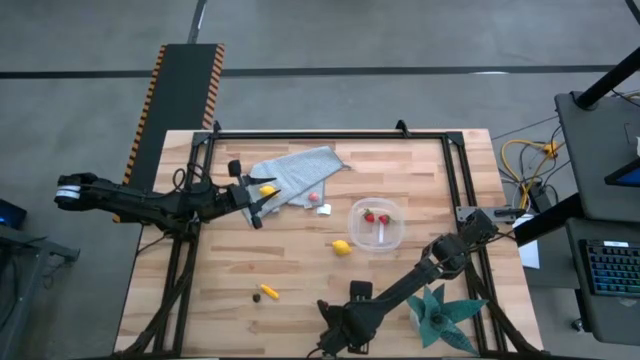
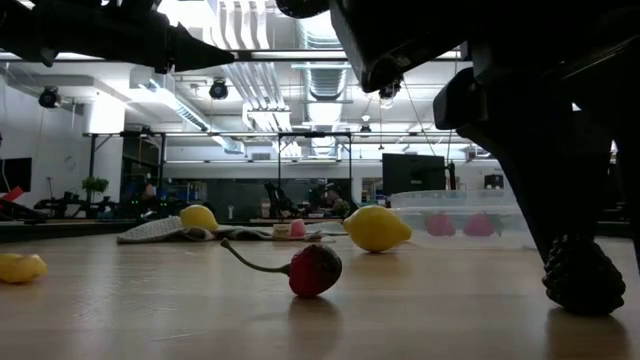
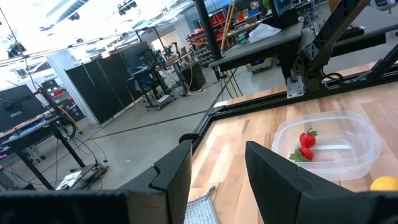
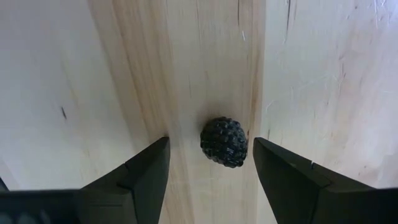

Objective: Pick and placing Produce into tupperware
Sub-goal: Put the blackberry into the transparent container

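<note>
My right gripper (image 4: 210, 150) points down at the table's near edge (image 1: 338, 330), open. Its fingers stand on either side of a dark bumpy berry (image 4: 224, 142), apart from it; the berry rests on the wood (image 2: 583, 275). My left gripper (image 3: 217, 168) is open and hovers over a grey cloth (image 1: 300, 168), beside a lemon (image 1: 267, 190) lying on it. The clear tupperware (image 1: 392, 238) holds two strawberries (image 1: 376, 217). A second lemon (image 1: 342, 247), an orange-yellow stick (image 1: 269, 292) and a cherry (image 2: 315, 270) lie on the table.
A small pink piece (image 1: 314, 197) lies at the cloth's edge, with a small white block (image 1: 323, 209) next to it. A teal star-shaped plant (image 1: 440, 310) sits beside the right arm, near the table's right near corner. A black frame (image 1: 330, 134) runs round the table.
</note>
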